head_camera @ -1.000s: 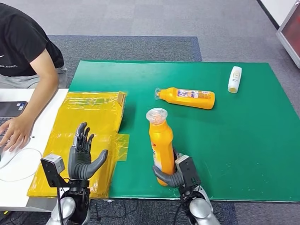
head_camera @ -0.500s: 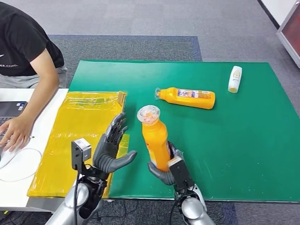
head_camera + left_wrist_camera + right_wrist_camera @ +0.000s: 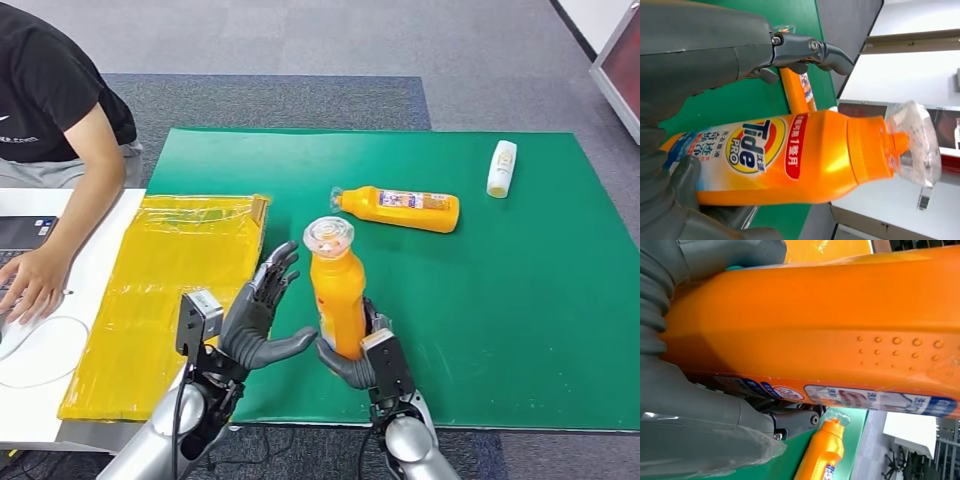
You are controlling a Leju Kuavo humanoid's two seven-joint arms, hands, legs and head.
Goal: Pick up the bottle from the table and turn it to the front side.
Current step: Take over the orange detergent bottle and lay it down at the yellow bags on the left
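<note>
Above the near edge of the green surface (image 3: 528, 330) | right robot hand (image 3: 361, 352) gripped the upright orange plastic detergent bottle (image 3: 337, 290) by its base, lifted clear | left robot hand (image 3: 260, 318) spread and empty, just beside it | pickup done; turning to the front judged unfinished.

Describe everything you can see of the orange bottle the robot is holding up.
The orange bottle is glossy plastic with a clear cap over an orange spout and a Tide Pro label facing the left wrist camera. It stands nearly upright, lifted above the green mat. The right hand grips its lower body, the thumb across the near side. The left hand is beside it, fingers spread; whether it touches is unclear.
</note>
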